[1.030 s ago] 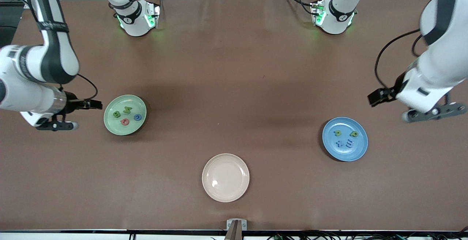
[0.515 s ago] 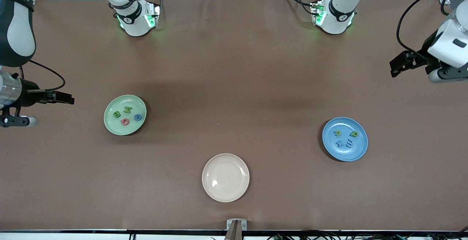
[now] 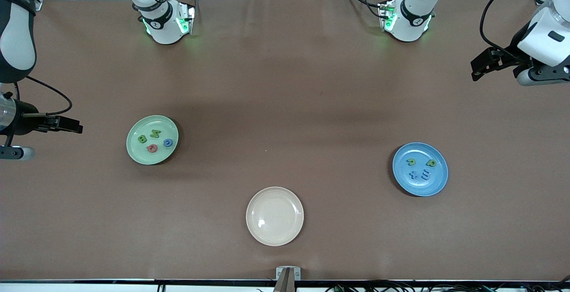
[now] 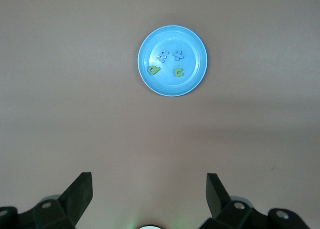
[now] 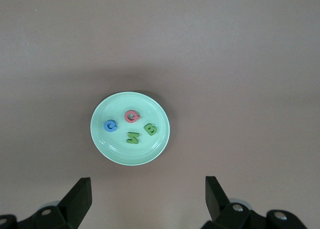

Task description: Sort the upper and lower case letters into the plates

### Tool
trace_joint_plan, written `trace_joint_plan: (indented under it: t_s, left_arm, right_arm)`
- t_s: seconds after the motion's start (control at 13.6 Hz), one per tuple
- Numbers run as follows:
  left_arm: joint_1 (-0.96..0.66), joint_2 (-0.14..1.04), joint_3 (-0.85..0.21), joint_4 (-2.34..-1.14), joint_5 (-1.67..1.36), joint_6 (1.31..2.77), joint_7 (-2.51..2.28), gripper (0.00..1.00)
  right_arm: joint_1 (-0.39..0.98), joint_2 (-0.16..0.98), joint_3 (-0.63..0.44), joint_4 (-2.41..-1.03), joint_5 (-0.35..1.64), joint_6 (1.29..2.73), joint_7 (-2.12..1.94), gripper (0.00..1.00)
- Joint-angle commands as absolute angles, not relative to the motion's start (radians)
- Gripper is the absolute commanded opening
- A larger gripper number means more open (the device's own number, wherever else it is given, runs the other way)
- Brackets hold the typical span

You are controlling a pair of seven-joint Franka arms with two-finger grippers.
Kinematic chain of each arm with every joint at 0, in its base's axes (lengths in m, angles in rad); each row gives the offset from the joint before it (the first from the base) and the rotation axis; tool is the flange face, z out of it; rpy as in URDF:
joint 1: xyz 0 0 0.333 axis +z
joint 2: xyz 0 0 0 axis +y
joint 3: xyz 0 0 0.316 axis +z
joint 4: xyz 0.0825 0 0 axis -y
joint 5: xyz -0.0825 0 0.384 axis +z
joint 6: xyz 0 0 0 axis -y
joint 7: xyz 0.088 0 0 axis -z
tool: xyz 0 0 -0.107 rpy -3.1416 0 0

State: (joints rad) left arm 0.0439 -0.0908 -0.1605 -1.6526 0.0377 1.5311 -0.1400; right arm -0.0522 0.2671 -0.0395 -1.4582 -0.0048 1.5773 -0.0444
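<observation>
Cream-beige plate (image 3: 274,216) on brown table (image 3: 285,83)

Three plates sit well apart on the table (image 3: 285,105). One plate (image 3: 133,152), toward the right arm's end, holds four letters (image 3: 154,141) and lies out ahead of the right gripper's fingers (image 5: 80,196). Another plate (image 3: 438,183), toward the left arm's end, holds four more letters (image 3: 421,168), ahead of the left gripper's fingers (image 4: 82,191). A third plate (image 3: 274,234) sits between them, nearest the front camera.
</observation>
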Motion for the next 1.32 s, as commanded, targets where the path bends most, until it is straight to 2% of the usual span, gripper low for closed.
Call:
trace_joint_plan:
  t_s: [0.0,0.15,0.52,1.25]
  left_arm:
    - [0.044,-0.147,-0.161,-1.692,0.015,1.514,-0.107,1.00]
    - [0.044,-0.153,-0.160,-1.692,-0.012,1.505,-0.104,1.00]
    - [0.048,-0.156,-0.156,-1.694,-0.023,1.503,-0.103,1.00]
    - [0.049,-0.153,-0.150,-1.700,-0.023,1.506,-0.101,1.00]
  right_arm:
    - [-0.063,0.258,-0.032,-1.430,-0.005,1.546,-0.025,1.00]
    - [-0.036,0.236,-0.046,-1.437,-0.002,1.493,-0.023,1.00]
    - [0.008,0.131,-0.072,-1.531,-0.002,1.502,-0.023,1.00]
    - [-0.009,-0.037,-0.071,-1.657,0.000,1.523,-0.025,1.00]
